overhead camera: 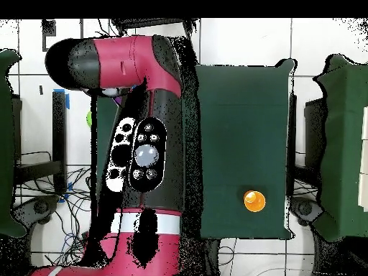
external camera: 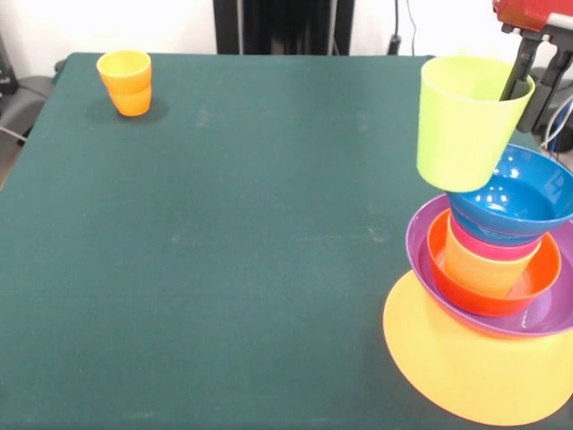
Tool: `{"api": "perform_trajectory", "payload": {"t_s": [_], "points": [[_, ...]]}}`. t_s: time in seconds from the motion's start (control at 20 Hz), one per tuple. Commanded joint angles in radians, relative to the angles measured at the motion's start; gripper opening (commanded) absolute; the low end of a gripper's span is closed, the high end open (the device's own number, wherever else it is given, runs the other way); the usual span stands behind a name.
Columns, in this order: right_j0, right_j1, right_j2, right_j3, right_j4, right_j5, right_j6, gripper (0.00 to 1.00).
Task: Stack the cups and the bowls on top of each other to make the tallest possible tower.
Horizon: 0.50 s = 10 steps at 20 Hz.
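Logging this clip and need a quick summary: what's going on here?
The gripper holds a lime green cup by its rim, one finger inside, tilted just above a small blue bowl. That bowl tops the tower at the table's edge: cups nested in a red-orange bowl, a purple bowl and an orange-yellow bowl lowest. An orange cup stands alone at the far corner, untouched.
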Motion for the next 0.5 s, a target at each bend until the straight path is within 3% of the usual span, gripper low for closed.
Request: {"api": "perform_trajectory", "payload": {"t_s": [0.05, 0.5], "points": [[-0.02, 0.003, 0.103, 0.133, -0.039, -0.036, -0.085, 0.0], [-0.008, -0.013, 0.114, 0.155, -0.011, 0.005, -0.053, 0.0]]}}
